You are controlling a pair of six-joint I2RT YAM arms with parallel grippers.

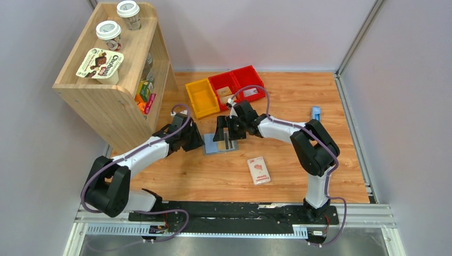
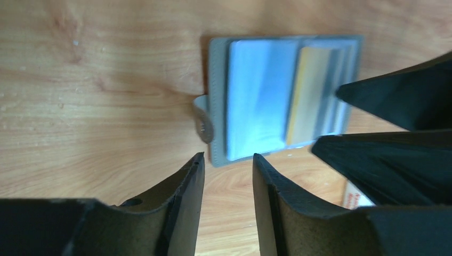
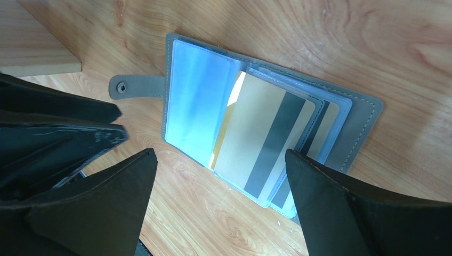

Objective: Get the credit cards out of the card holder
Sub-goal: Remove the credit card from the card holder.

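Reading labels first: the snack pack (image 1: 100, 63) on top of the wooden shelf (image 1: 106, 109) has big lettering that looks like "Choopy"; the smaller print is too small to read. Two lidded paper cups (image 1: 109, 33) stand behind it. The lower shelf holds coloured packs (image 1: 145, 93), text unreadable. A white-and-pink packet (image 1: 258, 170) lies flat on the table (image 1: 213, 184); its print is too small as well.

Containers: the yellow bin (image 1: 201, 98) sits at the back, touching two red bins (image 1: 249, 76). The red one next to the yellow holds a tan item (image 1: 224, 92). A small blue thing (image 1: 315, 113) lies near the table's right edge.

Your card holder (image 3: 365, 114) lies open and flat on the table btwn both grippers. It's grey outside w/ a snap tab sticking out one side and pale blue clear sleeves inside. The credit cards (image 3: 261, 138) are still in the sleeves: a tan one w/ a dark stripe on top and another tan edge behind it.

The left gripper (image 2: 226, 181) has its fingers apart w/ a narrow gap and nothing btwn them, tips just beside the holder's tab edge. The right gripper (image 3: 218, 168) is spread wide over the card side, gripping nothing.
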